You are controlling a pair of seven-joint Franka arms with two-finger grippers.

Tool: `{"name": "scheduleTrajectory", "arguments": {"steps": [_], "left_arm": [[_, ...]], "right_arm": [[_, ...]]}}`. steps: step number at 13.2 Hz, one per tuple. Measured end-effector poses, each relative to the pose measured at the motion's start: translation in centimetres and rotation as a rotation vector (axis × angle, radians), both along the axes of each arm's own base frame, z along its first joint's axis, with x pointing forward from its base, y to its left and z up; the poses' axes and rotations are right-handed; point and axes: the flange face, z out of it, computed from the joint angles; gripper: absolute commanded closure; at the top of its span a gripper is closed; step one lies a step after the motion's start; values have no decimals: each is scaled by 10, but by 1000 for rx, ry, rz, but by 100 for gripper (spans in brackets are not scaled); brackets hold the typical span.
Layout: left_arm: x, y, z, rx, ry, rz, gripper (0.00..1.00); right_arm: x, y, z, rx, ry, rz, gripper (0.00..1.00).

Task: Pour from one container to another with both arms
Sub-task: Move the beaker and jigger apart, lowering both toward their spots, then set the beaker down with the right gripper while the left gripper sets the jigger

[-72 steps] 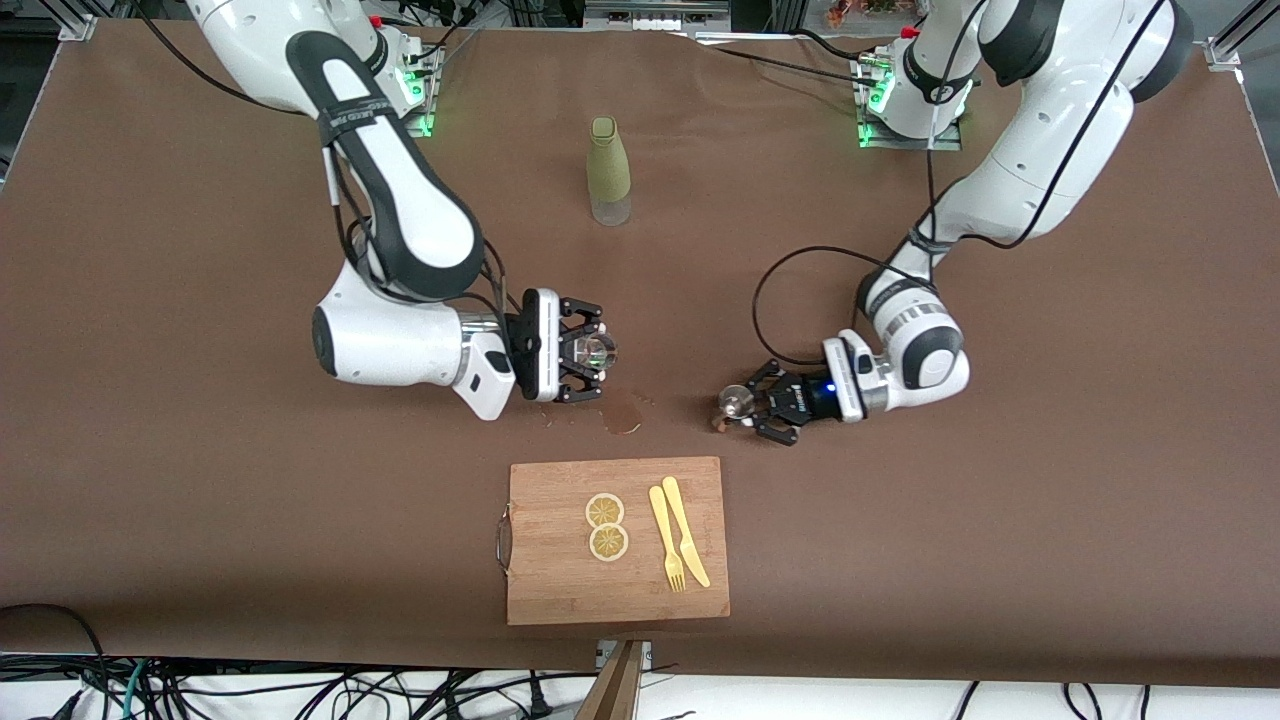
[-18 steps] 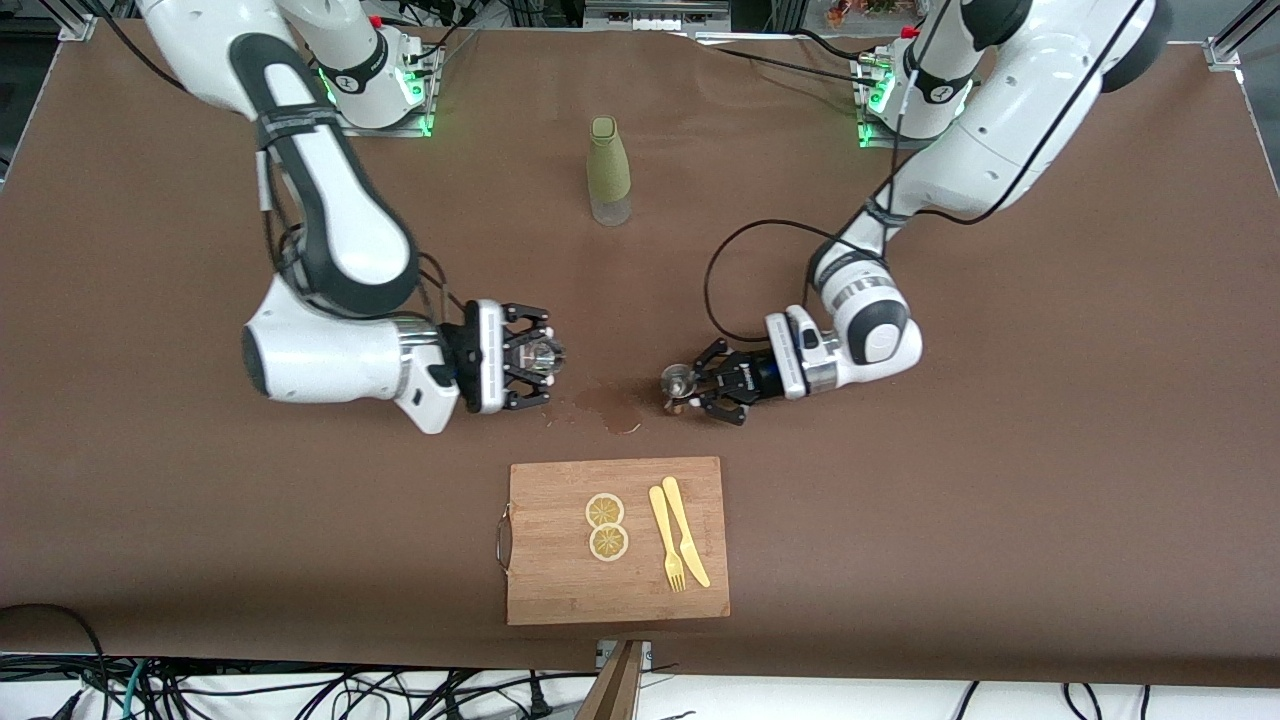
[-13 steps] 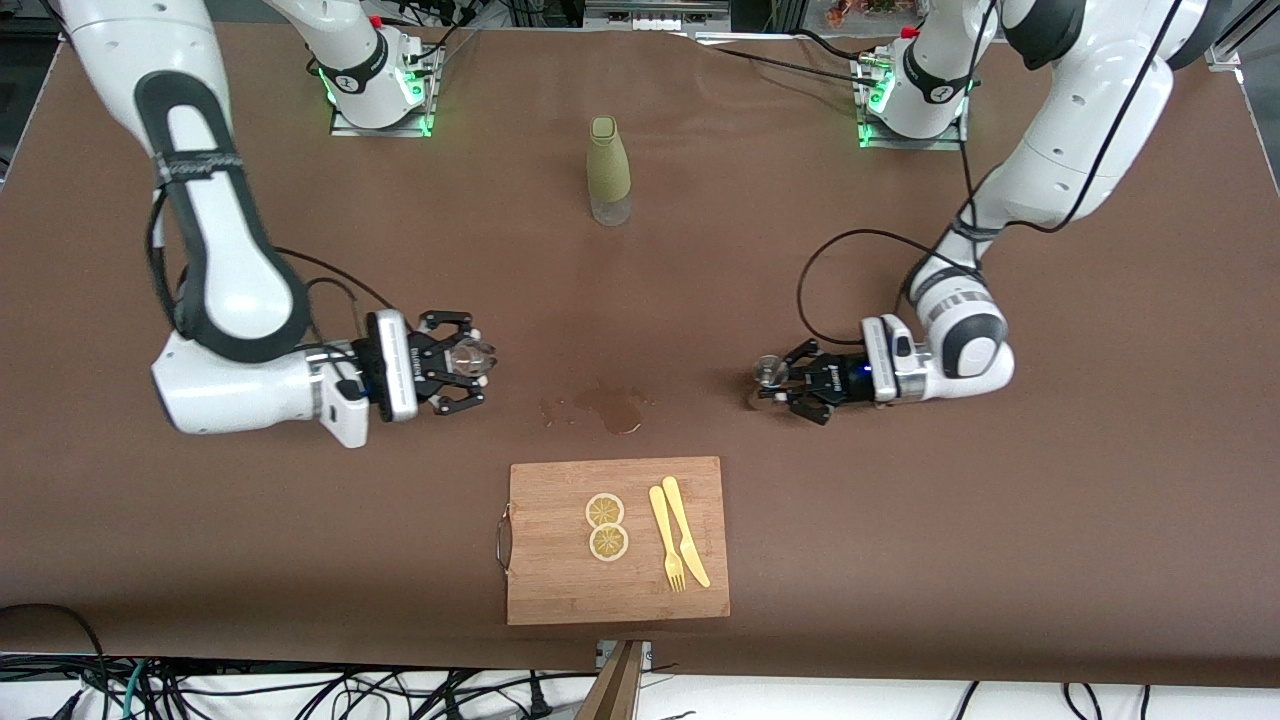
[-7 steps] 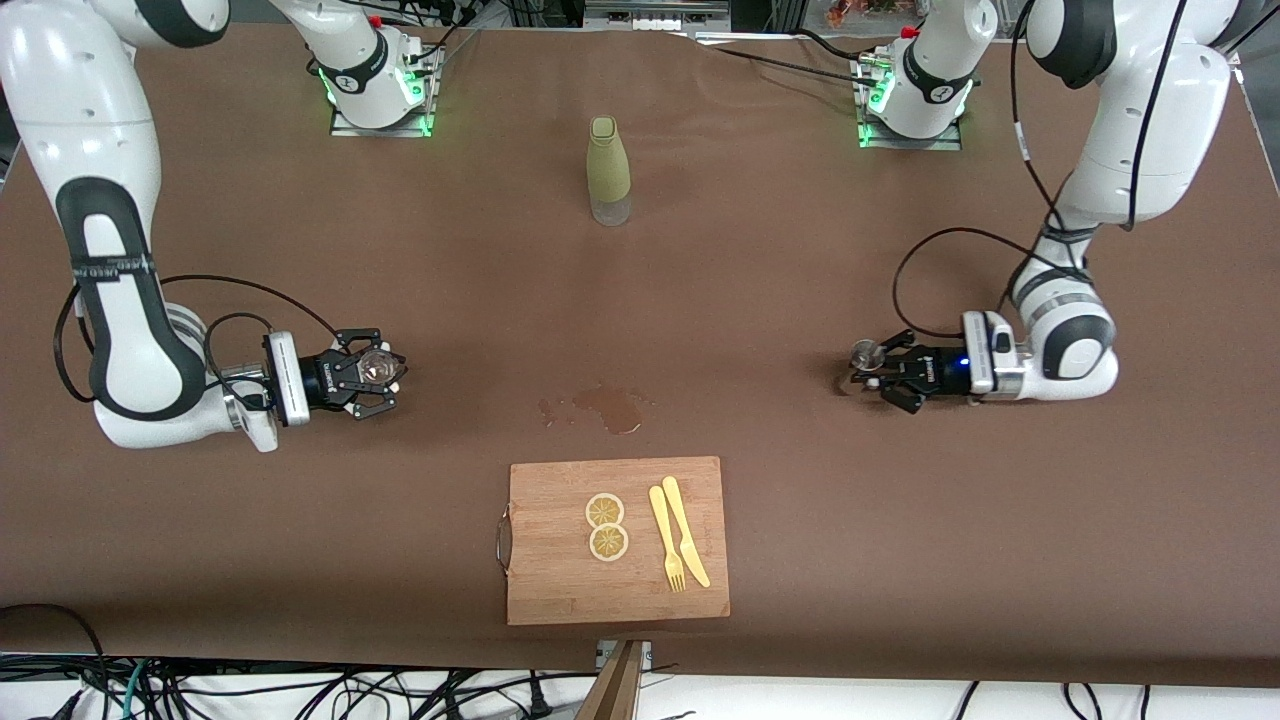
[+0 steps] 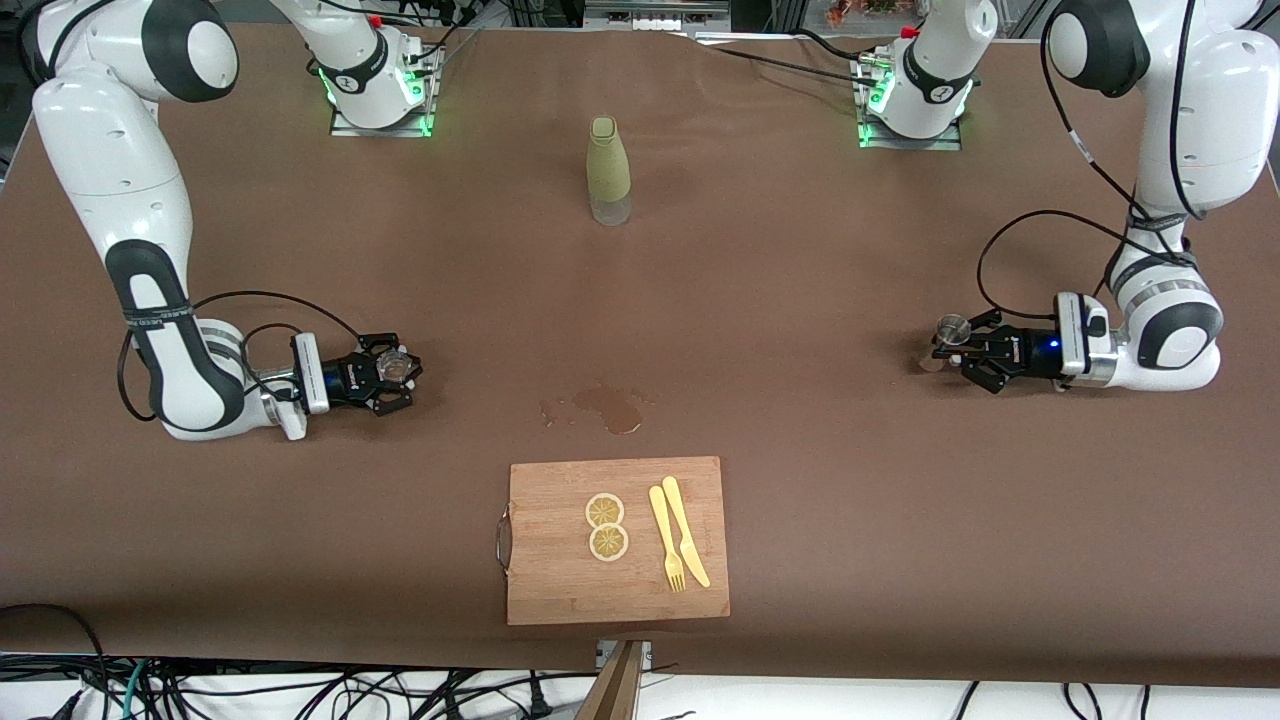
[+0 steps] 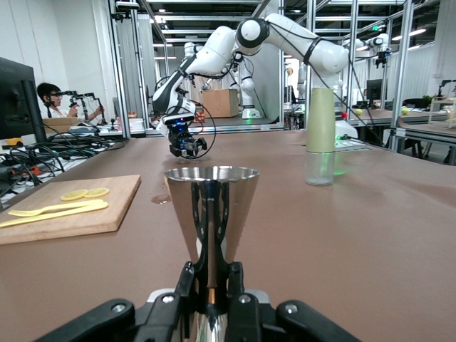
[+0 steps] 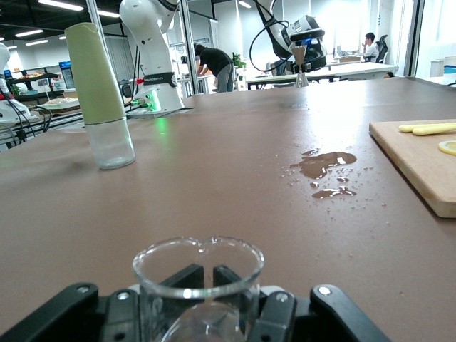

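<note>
step: set both vessels down | left gripper jaws clamped on metal jigger, low at left arm's end of tabletop | right gripper jaws clamped on glass beaker, right arm's end | advice: I lower level, release only when the base rests flat

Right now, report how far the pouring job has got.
Done, apparently: the pour, given the spill mid-table. In hand: right gripper shut on the glass beaker, left gripper shut on the metal jigger, each low toward its own table end. Left: releasing both.
</note>
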Motion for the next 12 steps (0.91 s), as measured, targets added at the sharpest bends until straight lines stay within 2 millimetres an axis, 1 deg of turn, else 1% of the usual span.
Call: {"name": "scheduleTrajectory", "arguments": {"steps": [1, 2, 3, 5, 7, 10, 12], "left_arm": [[-3, 8, -4, -2, 7, -5, 100], [-5, 17, -10, -5, 15, -6, 100], [-6, 24, -17, -5, 21, -8, 100], [-8, 32, -29, -11, 31, -12, 100], [-11, 36, -42, -16, 42, -12, 100], [-12, 40, -57, -13, 46, -16, 100], [-13, 41, -64, -13, 50, -18, 100]], "right_arm": [[-2, 0, -6, 8, -5, 1, 70], [-5, 0, -12, 15, -6, 2, 8], [-6, 0, -16, 19, -7, 2, 0], [-7, -2, -18, 19, -11, 0, 0], [-4, -15, -17, 1, -16, -13, 0], [-4, -47, -16, -44, -18, -38, 0], [-6, -69, -10, -75, -17, -32, 0]]}}
